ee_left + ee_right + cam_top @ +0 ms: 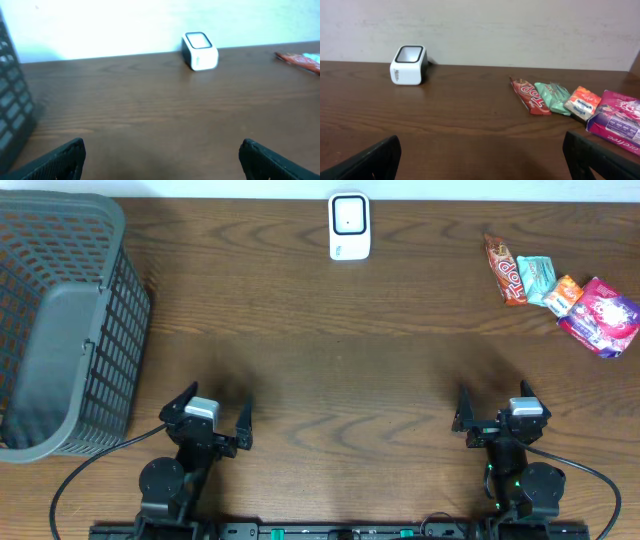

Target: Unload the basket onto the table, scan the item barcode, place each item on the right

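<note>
The red snack wrapper reads "TOP"; nothing else legible.

Basket left; scanner far centre; snacks right

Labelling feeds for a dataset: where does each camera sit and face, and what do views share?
Overhead: above the brown wooden table, looking straight down; both arms, jaws open, at bottom edge.
Left wrist: low on left arm, facing the far wall; own black jaws in bottom corners.
Right wrist: likewise on right arm, facing wall and colourful snack packets; own jaws likewise.
Shared: white box-shaped scanner in all three.
</note>
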`<state>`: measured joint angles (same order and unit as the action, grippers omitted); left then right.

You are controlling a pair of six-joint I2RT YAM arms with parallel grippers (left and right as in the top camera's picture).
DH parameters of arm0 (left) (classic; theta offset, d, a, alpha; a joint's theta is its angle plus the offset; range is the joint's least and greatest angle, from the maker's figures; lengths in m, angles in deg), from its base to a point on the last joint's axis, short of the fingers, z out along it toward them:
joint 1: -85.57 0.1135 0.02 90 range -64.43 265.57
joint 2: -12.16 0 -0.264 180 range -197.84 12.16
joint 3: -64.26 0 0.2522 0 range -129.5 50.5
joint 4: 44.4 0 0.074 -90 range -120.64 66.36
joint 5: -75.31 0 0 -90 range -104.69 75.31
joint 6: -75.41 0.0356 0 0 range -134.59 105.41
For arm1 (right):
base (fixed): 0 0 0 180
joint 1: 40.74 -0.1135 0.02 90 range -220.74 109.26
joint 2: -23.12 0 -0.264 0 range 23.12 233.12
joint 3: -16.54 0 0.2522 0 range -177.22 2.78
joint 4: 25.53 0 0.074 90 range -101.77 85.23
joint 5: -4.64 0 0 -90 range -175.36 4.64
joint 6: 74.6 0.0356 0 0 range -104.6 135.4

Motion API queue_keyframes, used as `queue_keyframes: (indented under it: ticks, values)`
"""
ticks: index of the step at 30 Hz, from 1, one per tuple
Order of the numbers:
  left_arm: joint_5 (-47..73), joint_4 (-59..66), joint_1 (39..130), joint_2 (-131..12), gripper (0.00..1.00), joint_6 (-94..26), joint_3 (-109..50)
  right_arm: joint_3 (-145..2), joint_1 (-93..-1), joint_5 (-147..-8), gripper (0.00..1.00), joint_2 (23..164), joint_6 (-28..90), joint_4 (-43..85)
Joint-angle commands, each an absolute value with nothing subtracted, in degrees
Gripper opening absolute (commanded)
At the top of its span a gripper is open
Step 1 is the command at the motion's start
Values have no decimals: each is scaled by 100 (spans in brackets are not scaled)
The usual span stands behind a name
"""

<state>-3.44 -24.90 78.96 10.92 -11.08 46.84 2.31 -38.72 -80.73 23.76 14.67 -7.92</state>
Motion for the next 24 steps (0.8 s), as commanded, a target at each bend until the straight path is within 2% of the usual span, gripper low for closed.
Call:
queue_keyframes:
  ticks: [1,4,11,24]
  values:
    - [-318,-2743,8202,1210,98,-1012,4804,248,-3852,-8097,99,2343,1383,-772]
    - [-313,-3257,8541,1210,98,-1012,5036,248,-3852,-8097,99,2343,1383,-772]
    - [-370,-2728,8843,1210,98,-1012,5029,248,-3852,-8097,99,2343,1383,-772]
    - [-379,-2724,8941,1208,98,-925,5029,248,-3852,-8097,99,2343,1383,-772]
